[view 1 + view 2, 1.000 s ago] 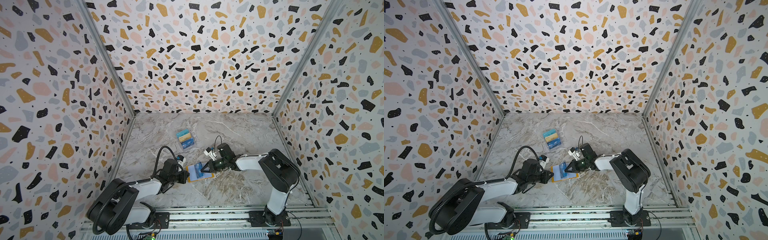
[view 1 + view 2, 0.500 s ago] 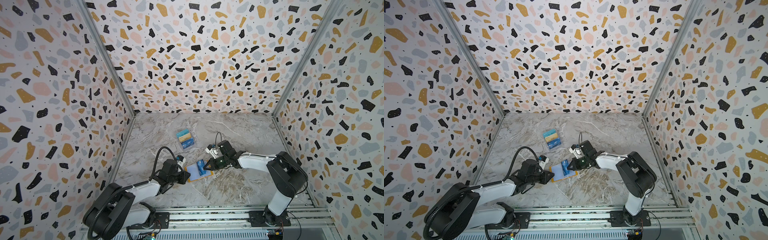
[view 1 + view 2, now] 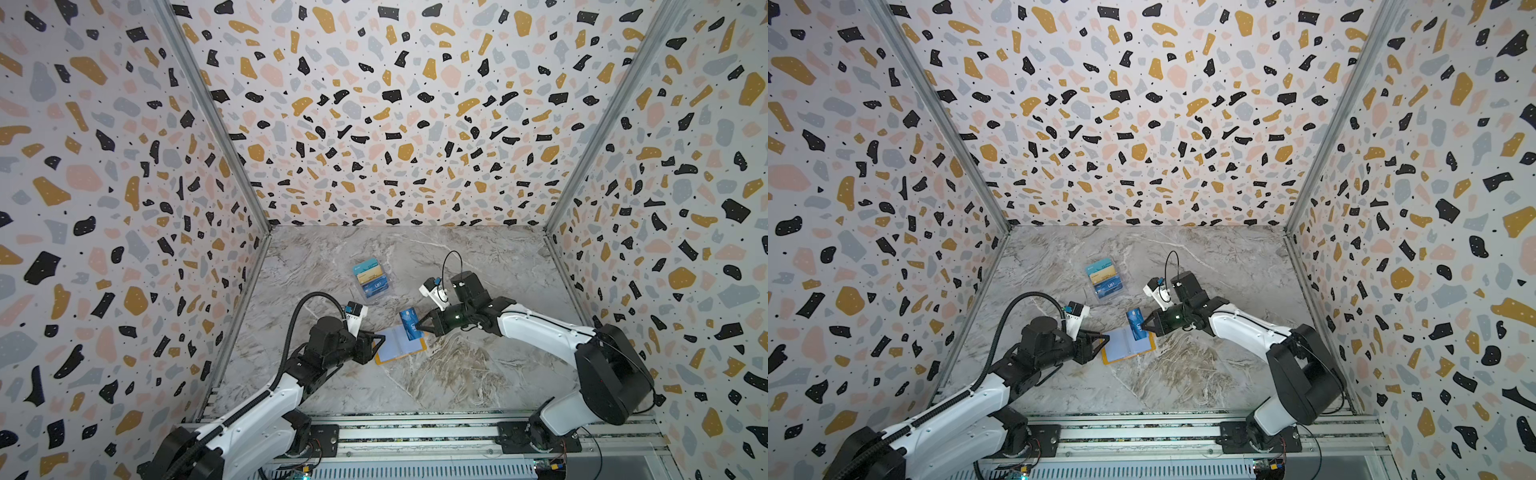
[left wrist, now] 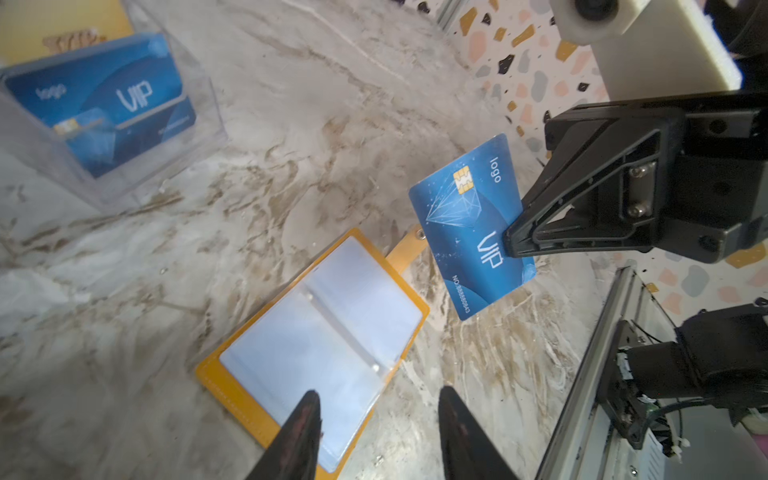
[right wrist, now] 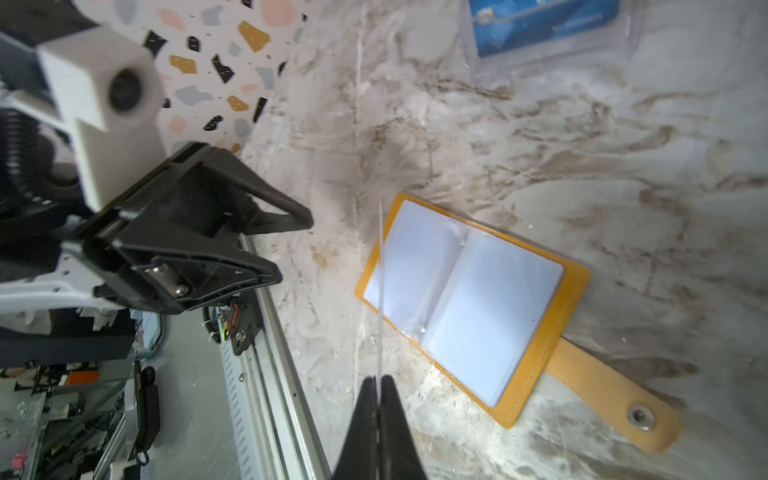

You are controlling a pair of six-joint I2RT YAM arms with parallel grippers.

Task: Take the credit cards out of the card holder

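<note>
Here, the right arm's fingers are pressed together on a blue plastic VIP card with a gold chip, holding it in the air near the snap tab of the open mustard-yellow card holder. The holder lies flat on the marble counter. The left arm's fingers stand spread near its opposite edge.

Bright, even, diffuse light — shadows on the marble floor are faint and soft. Both top views are sharp, walls splayed at the edges; wrist views blur toward their corners.
</note>
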